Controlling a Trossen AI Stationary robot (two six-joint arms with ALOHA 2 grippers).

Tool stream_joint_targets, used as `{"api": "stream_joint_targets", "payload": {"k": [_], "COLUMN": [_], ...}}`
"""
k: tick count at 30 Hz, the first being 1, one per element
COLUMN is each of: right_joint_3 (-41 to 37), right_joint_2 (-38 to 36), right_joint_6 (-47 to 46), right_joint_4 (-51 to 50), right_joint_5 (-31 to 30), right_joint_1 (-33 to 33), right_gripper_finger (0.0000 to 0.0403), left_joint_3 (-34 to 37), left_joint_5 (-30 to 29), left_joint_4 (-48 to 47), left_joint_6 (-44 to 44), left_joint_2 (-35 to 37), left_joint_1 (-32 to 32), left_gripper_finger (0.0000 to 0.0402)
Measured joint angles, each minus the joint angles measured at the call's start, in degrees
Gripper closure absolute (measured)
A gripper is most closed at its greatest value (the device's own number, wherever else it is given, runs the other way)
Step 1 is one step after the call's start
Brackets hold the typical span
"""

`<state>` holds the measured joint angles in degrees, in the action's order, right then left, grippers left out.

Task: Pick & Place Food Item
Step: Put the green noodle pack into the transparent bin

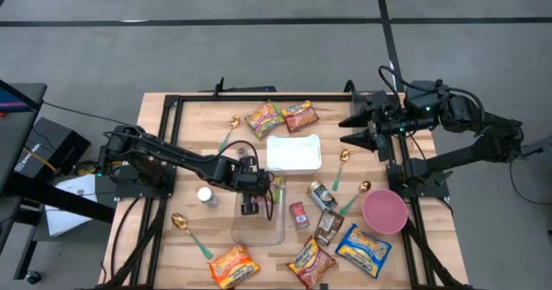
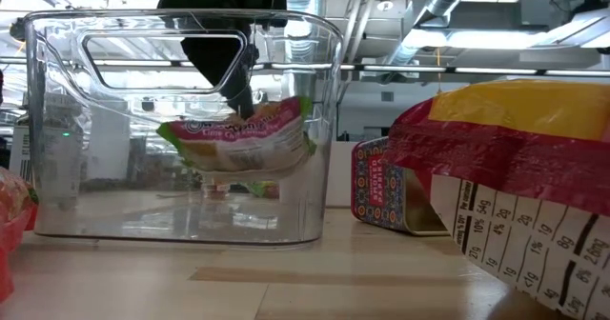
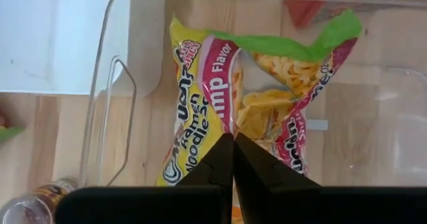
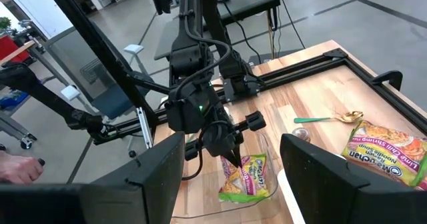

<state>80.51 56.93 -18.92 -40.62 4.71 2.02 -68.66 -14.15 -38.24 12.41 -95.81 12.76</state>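
Observation:
A yellow, red and green ramen noodle packet [image 3: 207, 91] hangs inside a clear plastic bin [image 2: 57, 120] near the table's middle. My left gripper [image 3: 233, 151] reaches down into the bin [image 1: 259, 230] from its left side and is shut on the packet [image 2: 243, 139]. My right gripper [image 1: 349, 129] waits raised at the table's far right, open, with nothing between its fingers. My left gripper pinches the packet's crumpled upper edge [image 3: 230, 127] between its two shut fingers, near the middle of that edge. The fingers [image 2: 240, 96] come slanting down from above. The packet hangs below them inside the bin, clear of the bin's floor.
A white rectangular tray [image 1: 293, 152] lies just beyond the bin. A pink bowl [image 1: 384, 211], other noodle packets [image 1: 297, 115], gold spoons [image 1: 181, 223], a small bottle [image 1: 205, 196] and a red tin [image 2: 381, 191] lie around the bin.

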Motion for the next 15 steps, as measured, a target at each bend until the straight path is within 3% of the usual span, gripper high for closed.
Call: {"api": "stream_joint_targets", "payload": {"k": [15], "right_joint_3": [0.00], "right_joint_2": [0.00], "right_joint_6": [0.97], "right_joint_4": [0.61], "right_joint_5": [-0.02], "right_joint_1": [0.00], "right_gripper_finger": [0.0162], "left_joint_3": [0.00], "left_joint_5": [-1.97], "left_joint_4": [0.62], "left_joint_6": [-0.16], "left_joint_2": [-4.67], "left_joint_1": [-0.33], "left_gripper_finger": [0.0401]}}
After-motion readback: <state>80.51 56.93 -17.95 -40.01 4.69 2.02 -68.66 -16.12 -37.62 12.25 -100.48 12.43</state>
